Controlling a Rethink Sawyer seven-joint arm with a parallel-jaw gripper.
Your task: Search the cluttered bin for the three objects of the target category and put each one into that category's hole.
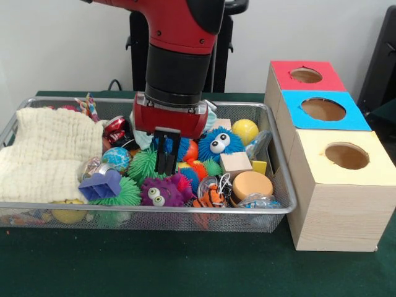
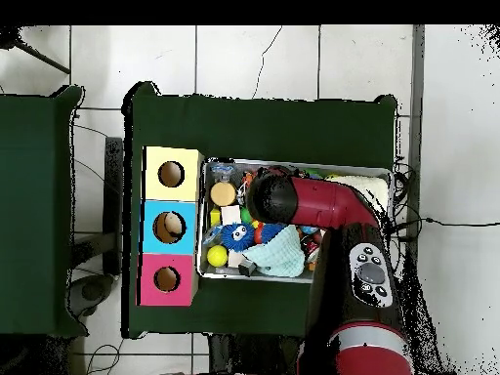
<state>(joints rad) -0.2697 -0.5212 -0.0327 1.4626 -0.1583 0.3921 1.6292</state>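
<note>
My gripper (image 1: 166, 168) reaches down into the wire mesh bin (image 1: 281, 185), its two black fingers close together with nothing between them. The tips sit between a green spiky ball (image 1: 143, 164) and a blue fuzzy ball with eyes (image 1: 219, 143). In front of them lies a purple fuzzy ball with eyes (image 1: 162, 193). The bin also holds a yellow ball (image 1: 245, 130), a wooden cube (image 1: 234, 163), an orange disc (image 1: 252, 184) and a purple block (image 1: 102, 185). In the overhead view the arm (image 2: 303, 200) covers the gripper and the middle of the bin (image 2: 204, 220).
Three boxes with round holes stand beside the bin: red (image 1: 307, 75), blue (image 1: 323, 109) and yellow (image 1: 346, 156). A cream cloth (image 1: 46, 154) fills the bin's left end. A pale teal cloth (image 2: 275, 256) lies by the arm. Green table (image 1: 185, 266) surrounds everything.
</note>
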